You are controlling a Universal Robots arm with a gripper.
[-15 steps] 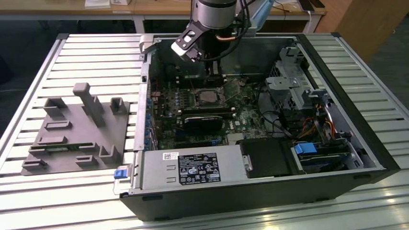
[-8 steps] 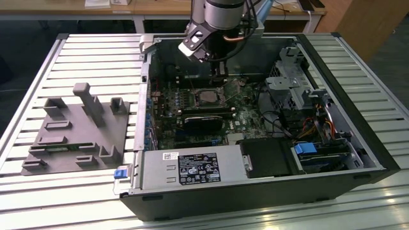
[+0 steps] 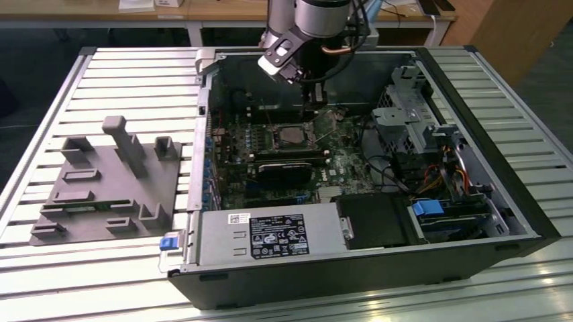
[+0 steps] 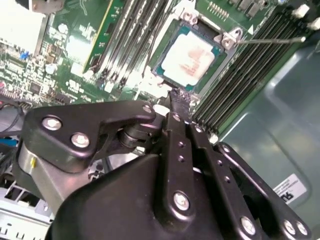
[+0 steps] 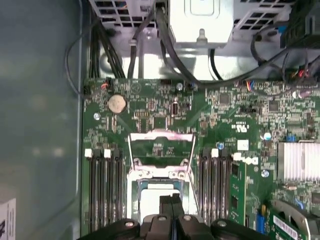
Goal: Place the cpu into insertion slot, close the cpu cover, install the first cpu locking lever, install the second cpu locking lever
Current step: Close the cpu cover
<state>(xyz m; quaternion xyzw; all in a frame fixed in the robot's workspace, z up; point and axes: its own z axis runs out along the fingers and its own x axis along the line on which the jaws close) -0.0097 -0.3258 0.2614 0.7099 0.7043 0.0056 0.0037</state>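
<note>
We are seeing the cpu lying in the insertion slot, pale top up. The cpu cover is standing raised at the slot's edge away from the fingers. Those are pressing together on nothing, at the slot's nearer edge; we cannot tell whether they are touching the chip. We are judging that tips coming down off-centre risk tilting the chip and bending contacts. A cover dropping onto a skewed chip risks jamming, and the thin locking lever beside the slot, standing unlatched, risks snagging.
</note>
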